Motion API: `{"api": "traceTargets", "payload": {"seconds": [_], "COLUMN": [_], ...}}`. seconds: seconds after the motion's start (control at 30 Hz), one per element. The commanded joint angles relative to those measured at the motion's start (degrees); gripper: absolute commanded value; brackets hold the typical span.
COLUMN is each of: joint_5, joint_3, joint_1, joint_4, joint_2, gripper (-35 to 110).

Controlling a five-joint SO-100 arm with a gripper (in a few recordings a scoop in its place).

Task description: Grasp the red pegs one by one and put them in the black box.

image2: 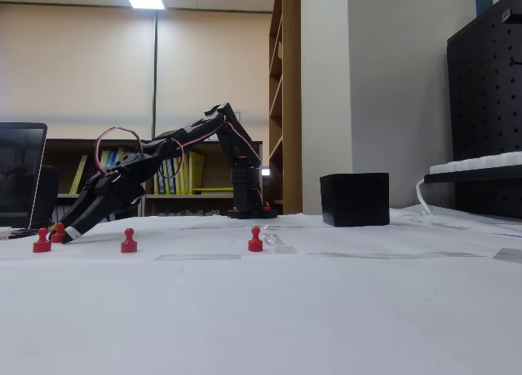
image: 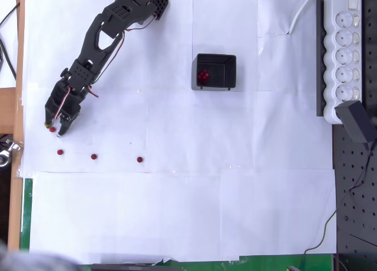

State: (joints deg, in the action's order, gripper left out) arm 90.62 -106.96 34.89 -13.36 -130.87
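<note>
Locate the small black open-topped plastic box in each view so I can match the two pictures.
Overhead view: the small black open-topped plastic box sits upper centre on the white paper, with red pegs inside.
Fixed view: the same box stands right of centre, seen side-on; its inside is hidden.
Shared landmark: the long white power strip, right of the box in both views.

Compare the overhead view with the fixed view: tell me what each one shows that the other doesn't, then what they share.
The overhead view alone looks into the black box, where red pegs already lie, and shows the white power strip's sockets. The fixed view alone shows the pegs' upright pawn shape, plus bookshelves behind the table. Both show the gripper lowered at one peg, with three more pegs on the white paper.
</note>
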Motion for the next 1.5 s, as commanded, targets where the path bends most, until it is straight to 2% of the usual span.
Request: {"api": "traceTargets", "payload": {"seconds": [0.0, 0.1, 0.13, 0.2, 0.23, 0.27, 0.33, 0.37, 0.5, 0.67, 0.83, 1.0, 1.03, 1.13, 1.2, 1.27, 1.37, 1.43, 1.47], "joint_5": [0.79, 1.05, 2.11, 4.92, 8.96, 12.13, 15.82, 18.19, 24.26, 34.19, 36.39, 36.21, 36.12, 35.95, 34.37, 26.19, 9.58, -1.76, -8.61], "joint_3": [-0.18, 0.0, -0.18, -4.75, -11.87, -16.61, -16.52, -16.08, -12.48, -7.38, -4.31, -5.8, -7.21, -13.97, -21.62, -10.28, 12.13, 27.33, 34.45], "joint_1": [-0.62, -0.88, -1.58, -6.42, -11.95, -17.75, -28.65, -34.19, -61.52, -81.21, -83.14, -82.88, -82.97, -83.32, -81.65, -74.0, -49.57, -34.89, -26.98], "joint_4": [-1.85, -3.87, -9.4, -41.04, -64.78, -78.4, -86.57, -87.36, -86.57, -84.46, -76.11, -77.26, -78.13, -80.24, -84.29, -82.09, -63.81, -47.64, -35.6], "joint_2": [-0.35, 1.05, 3.87, 17.05, 25.49, 30.85, 40.61, 44.38, 50.27, 41.4, 25.31, 23.29, 23.29, 26.98, 37.18, 50.71, 59.68, 58.62, 54.84], "gripper": [3, 0, 0, 0, 0, 0, 0, 0, 0, 0, 0, 15, 21, 23, 23, 23, 23, 23, 23]}}
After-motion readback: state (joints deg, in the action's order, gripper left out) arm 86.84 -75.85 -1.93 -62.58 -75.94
